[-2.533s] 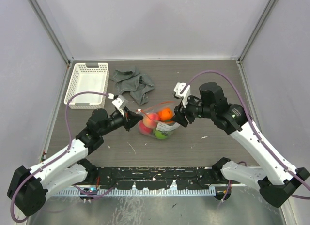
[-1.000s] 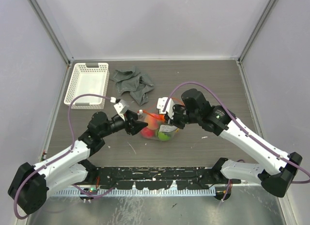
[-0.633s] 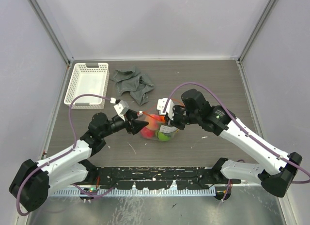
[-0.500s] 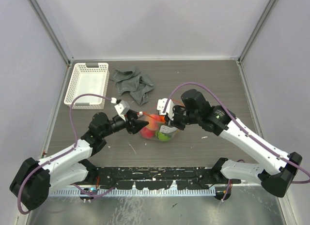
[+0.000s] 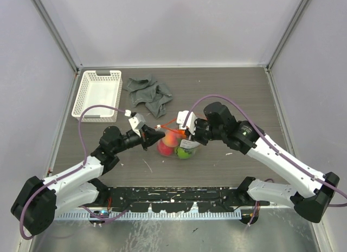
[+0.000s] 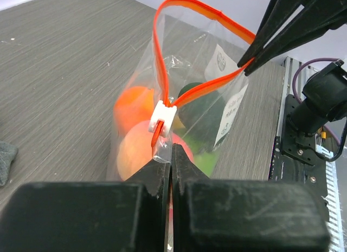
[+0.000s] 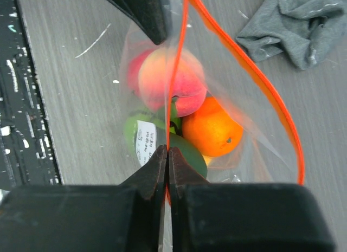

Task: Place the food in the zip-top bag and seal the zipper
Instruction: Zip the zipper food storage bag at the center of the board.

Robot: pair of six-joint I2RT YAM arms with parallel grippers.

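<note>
Left gripper point(image 5: 154, 134) and right gripper point(image 5: 188, 134) both clamp the bag point(image 5: 173, 143) mid-table, food point(image 5: 165, 149) inside. Left wrist: jaws pinched on the bag's corner below the slider point(image 6: 164, 114), zipper point(image 6: 190, 2) looped open. Right wrist: jaws clenched on the zipper.

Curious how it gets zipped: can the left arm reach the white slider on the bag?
Probably yes: its jaws are shut on the bag corner right below the slider, nothing in between.
</note>
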